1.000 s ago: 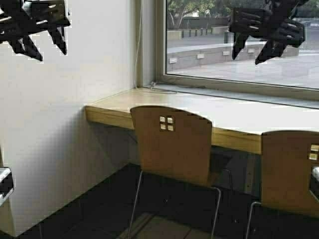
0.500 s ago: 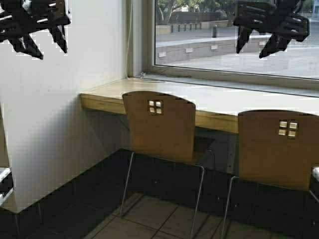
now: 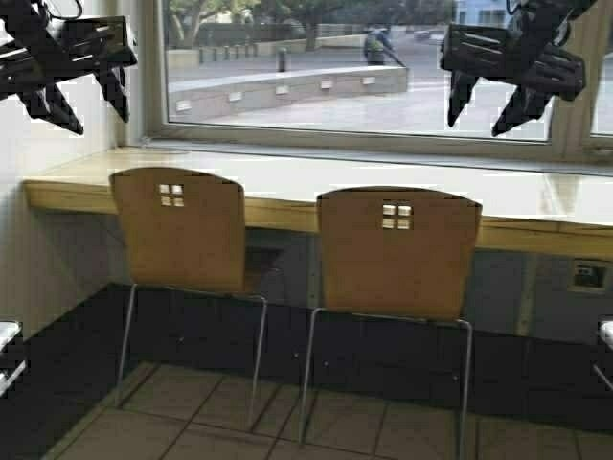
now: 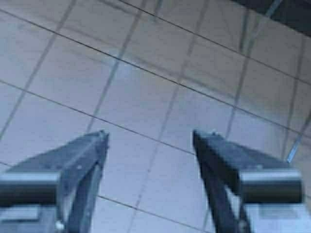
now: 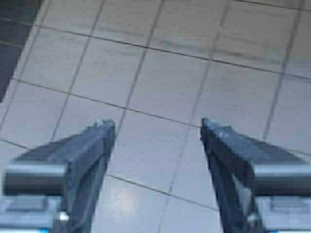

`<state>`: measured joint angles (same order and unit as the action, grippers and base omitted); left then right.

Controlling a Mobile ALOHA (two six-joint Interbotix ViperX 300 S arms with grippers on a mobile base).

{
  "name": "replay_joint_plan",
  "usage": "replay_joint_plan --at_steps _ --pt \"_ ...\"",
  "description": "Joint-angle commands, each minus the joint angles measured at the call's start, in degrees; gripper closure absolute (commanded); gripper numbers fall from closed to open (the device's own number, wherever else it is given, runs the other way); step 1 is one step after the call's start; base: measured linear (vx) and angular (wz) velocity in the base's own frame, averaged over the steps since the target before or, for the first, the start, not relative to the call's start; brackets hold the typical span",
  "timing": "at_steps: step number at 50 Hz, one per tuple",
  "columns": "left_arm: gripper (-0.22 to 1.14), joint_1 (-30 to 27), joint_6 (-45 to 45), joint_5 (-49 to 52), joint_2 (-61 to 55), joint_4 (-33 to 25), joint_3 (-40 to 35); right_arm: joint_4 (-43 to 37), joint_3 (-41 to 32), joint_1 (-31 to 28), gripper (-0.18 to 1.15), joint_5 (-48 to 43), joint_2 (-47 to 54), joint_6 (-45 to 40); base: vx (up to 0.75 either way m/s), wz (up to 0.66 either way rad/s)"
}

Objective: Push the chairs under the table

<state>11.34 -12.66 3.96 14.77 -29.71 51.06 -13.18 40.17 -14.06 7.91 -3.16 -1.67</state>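
Along the table (image 3: 287, 182) under the window (image 3: 354, 72), two chairs are standing side by side: left chair (image 3: 179, 230) and right chair (image 3: 397, 251), both facing in. Judged light, rigid, sliding readily on tile floor (image 3: 230, 422); best pushed at the upper backrest. Left gripper (image 3: 81, 101) and right gripper (image 3: 488, 107) are hanging raised, fingers spread, holding nothing. A wall socket (image 3: 586, 276) is sitting beyond.
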Motion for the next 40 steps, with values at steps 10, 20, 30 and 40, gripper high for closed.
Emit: replay_joint_plan --at_steps 10,20,30,40 --pt "0.03 0.0 0.6 0.7 -1.5 -0.3 -1.1 -0.3 -1.4 -0.2 0.07 0.2 -0.3 -0.1 -0.24 -0.48" --pt "0.03 0.1 1.1 1.0 -3.9 -0.4 -1.2 -0.4 -1.1 -0.3 0.07 0.2 0.3 0.0 -0.22 -0.27" --pt "0.03 0.1 1.1 1.5 -4.1 -0.4 -1.5 -0.4 -1.1 -0.3 0.07 0.3 1.1 0.1 -0.19 -0.09" --pt "0.03 0.1 1.1 2.5 -4.8 -0.4 -1.9 -0.4 -0.7 -0.3 0.07 0.7 1.8 -0.1 -0.13 -0.06"
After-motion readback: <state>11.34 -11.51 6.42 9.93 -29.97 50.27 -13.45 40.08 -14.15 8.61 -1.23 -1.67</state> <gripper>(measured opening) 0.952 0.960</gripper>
